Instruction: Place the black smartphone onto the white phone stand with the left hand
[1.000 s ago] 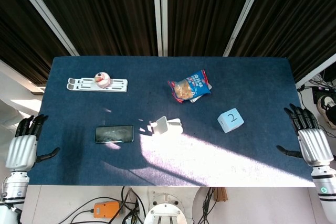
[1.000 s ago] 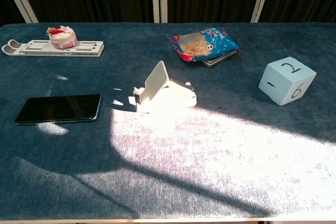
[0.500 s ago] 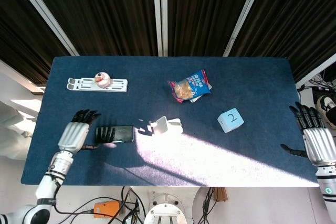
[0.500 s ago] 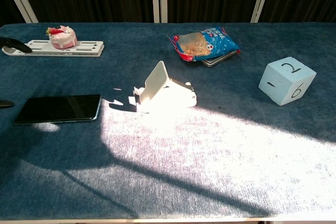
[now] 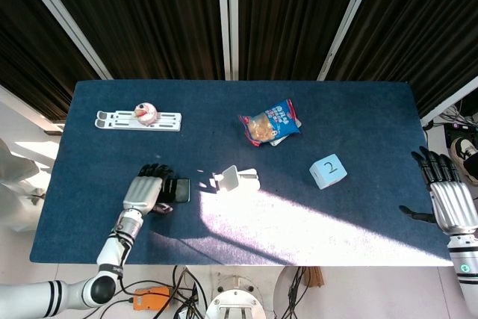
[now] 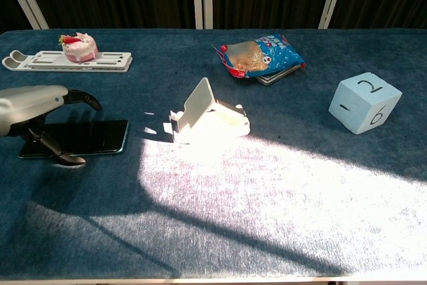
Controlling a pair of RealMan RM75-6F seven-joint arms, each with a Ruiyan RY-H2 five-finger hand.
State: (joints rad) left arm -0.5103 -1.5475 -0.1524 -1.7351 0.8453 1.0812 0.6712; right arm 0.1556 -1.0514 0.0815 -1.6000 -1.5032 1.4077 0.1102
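The black smartphone lies flat on the blue table, left of centre; in the head view only its right end shows. My left hand hovers over the phone's left part, fingers spread and curved above it, thumb reaching down at the near edge. I cannot tell if any finger touches the phone. The white phone stand stands to the phone's right, empty, its back plate tilted. My right hand hangs open off the table's right edge.
A white rack with a pink toy lies at the back left. A snack bag sits on a light grey object behind the stand. A light blue numbered cube stands to the right.
My left hand has moved from the table's left edge in over the phone and now covers its left part. The phone and stand have not moved. The right hand barely shifted.
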